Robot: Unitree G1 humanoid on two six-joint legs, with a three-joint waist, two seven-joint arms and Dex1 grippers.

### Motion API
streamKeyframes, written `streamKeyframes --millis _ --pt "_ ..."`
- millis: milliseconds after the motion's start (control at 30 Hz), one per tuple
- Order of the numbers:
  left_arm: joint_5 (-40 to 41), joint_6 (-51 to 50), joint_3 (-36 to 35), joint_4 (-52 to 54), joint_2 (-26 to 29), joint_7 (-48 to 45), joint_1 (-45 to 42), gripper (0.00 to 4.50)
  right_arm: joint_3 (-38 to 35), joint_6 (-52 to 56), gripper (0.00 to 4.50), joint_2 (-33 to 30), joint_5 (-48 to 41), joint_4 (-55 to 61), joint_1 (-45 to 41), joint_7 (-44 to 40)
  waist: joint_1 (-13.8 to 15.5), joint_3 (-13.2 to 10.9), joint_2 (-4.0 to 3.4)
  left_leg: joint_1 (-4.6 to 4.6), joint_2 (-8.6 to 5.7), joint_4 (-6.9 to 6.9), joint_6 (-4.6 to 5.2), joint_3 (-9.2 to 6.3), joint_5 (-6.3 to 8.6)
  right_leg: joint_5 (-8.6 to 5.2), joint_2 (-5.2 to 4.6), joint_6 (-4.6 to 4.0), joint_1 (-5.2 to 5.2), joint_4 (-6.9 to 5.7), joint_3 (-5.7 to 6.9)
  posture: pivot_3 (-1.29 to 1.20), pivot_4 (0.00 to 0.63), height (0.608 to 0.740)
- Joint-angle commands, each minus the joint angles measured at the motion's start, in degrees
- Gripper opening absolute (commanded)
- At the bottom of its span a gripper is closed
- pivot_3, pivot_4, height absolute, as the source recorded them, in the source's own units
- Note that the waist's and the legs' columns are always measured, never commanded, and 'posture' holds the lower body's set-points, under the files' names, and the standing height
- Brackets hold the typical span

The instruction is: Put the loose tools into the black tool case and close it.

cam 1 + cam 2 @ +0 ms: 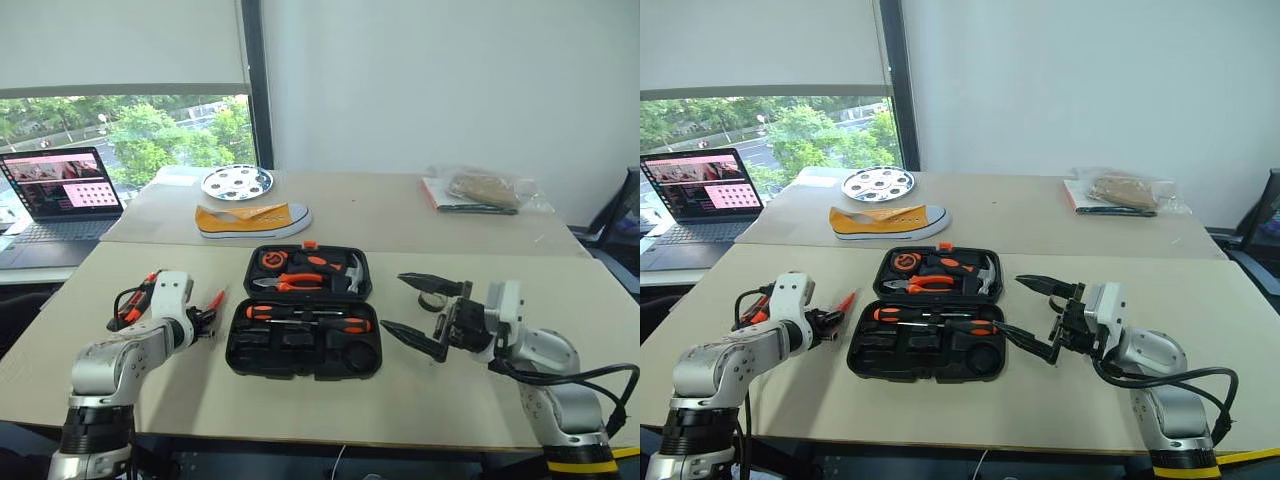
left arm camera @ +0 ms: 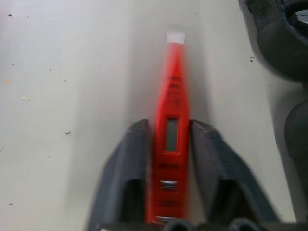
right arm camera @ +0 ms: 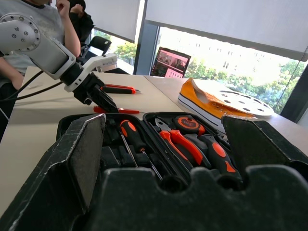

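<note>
My left wrist view shows the left gripper [image 2: 169,139] pinching the orange tester screwdriver [image 2: 170,130] against the tabletop [image 2: 62,96]. From the head, the open black tool case [image 1: 303,312] sits mid-table near the front edge, and my right gripper [image 1: 425,315] hangs wide beside it.

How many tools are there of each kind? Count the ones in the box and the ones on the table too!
Big screwdrivers: 2
Tester screwdriver: 1
Utility knife: 1
Pliers: 1
Hammer: 1
Tape measure: 1
Total: 7 tools
</note>
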State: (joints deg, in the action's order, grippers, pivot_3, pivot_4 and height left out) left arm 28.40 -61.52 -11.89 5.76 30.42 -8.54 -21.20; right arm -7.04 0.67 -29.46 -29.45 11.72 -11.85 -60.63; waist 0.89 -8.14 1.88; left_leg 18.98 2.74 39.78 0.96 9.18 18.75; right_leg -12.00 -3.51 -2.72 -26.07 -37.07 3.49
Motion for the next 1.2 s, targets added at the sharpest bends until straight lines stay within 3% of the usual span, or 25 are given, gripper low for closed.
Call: streamKeyframes --millis 33,267,333,400,500,633,733,800,967,1200 --pt "-0.41 -0.95 0.74 -2.02 -0.87 -1.99 1.33 0.45 -0.63 0.20 4.50 -0.77 -1.27 2.29 -0.91 0.59 -0.03 0.01 -0.02 0.00 0.00 0.00 0.00 0.00 0.00 0.00 0.00 0.00 0.00 0.00 0.00 0.00 0.150 0.740" --pt "1.09 9.39 -7.00 -0.70 0.52 -9.14 5.87 0.45 -1.12 0.26 4.50 -1.45 -1.40 2.98 0.39 0.66 -0.59 0.04 -0.06 -0.03 0.07 -0.01 0.00 -0.01 -0.01 0.00 0.02 0.00 0.01 0.00 -0.05 0.00 0.150 0.740" --pt "3.39 16.19 -9.44 0.77 2.21 -17.97 8.41 0.45 -1.24 0.22 4.50 -1.72 -1.47 3.48 1.43 0.58 -0.80 0.03 -0.05 0.00 0.11 -0.01 0.00 -0.03 -0.01 0.00 0.02 0.00 -0.01 0.01 -0.08 0.00 0.150 0.740" --pt "5.78 26.24 -10.15 2.30 4.61 -32.61 11.08 0.45 -1.24 0.33 4.50 -1.95 -1.57 3.99 2.17 0.50 -1.03 -0.01 0.02 0.07 0.16 -0.02 -0.02 -0.01 -0.01 -0.01 0.02 -0.02 -0.11 0.01 -0.05 0.00 0.150 0.740" --pt "8.29 29.94 -9.13 2.81 8.20 -44.50 12.87 0.45 -1.13 0.46 4.50 -2.25 -1.71 4.40 2.63 0.40 -0.92 -0.03 0.04 0.21 0.14 0.02 -0.03 0.00 -0.01 -0.02 0.03 -0.03 -0.20 0.04 0.17 0.00 0.150 0.740" --pt "7.95 31.96 -2.55 2.79 15.49 -58.49 9.53 0.45 -1.58 0.76 4.50 -3.09 -2.25 4.76 3.49 -0.32 -0.50 -0.04 0.02 0.23 0.09 0.03 0.00 0.00 0.00 -0.04 0.04 0.00 -0.17 0.09 0.19 0.00 0.150 0.740" --pt "-2.21 40.39 8.07 -1.24 19.24 -64.87 2.27 0.45 -1.67 0.92 4.50 -3.75 -2.63 5.14 4.30 -0.46 -0.04 -0.06 0.02 0.29 0.06 0.04 0.04 -0.03 0.03 -0.05 0.05 0.02 -0.14 0.20 0.22 0.00 0.150 0.740" --pt "-10.31 46.33 15.45 -7.07 18.53 -66.05 -4.95 0.45 -1.60 0.96 4.50 -3.68 -2.61 5.68 4.93 -0.13 -0.09 -0.06 0.01 0.29 0.02 0.04 0.05 -0.02 0.03 -0.04 0.09 0.02 -0.10 0.24 0.18 0.00 0.150 0.740" --pt "-18.35 51.97 24.03 -16.94 15.69 -68.60 -14.40 0.45 -1.29 1.21 4.50 -3.41 -2.56 7.96 6.95 1.03 -0.54 -0.06 0.03 0.33 -0.10 0.07 0.08 -0.03 0.01 -0.04 0.17 0.03 -0.09 0.29 0.14 0.00 0.150 0.740" --pt "-20.68 56.12 26.73 -23.09 13.91 -72.88 -17.28 0.45 -1.95 1.00 4.50 -3.59 -2.41 9.67 9.03 2.77 -1.12 -0.08 0.05 0.37 0.00 0.05 0.20 -0.05 0.08 -0.13 0.20 0.17 -0.17 0.29 0.19 0.00 0.150 0.740"
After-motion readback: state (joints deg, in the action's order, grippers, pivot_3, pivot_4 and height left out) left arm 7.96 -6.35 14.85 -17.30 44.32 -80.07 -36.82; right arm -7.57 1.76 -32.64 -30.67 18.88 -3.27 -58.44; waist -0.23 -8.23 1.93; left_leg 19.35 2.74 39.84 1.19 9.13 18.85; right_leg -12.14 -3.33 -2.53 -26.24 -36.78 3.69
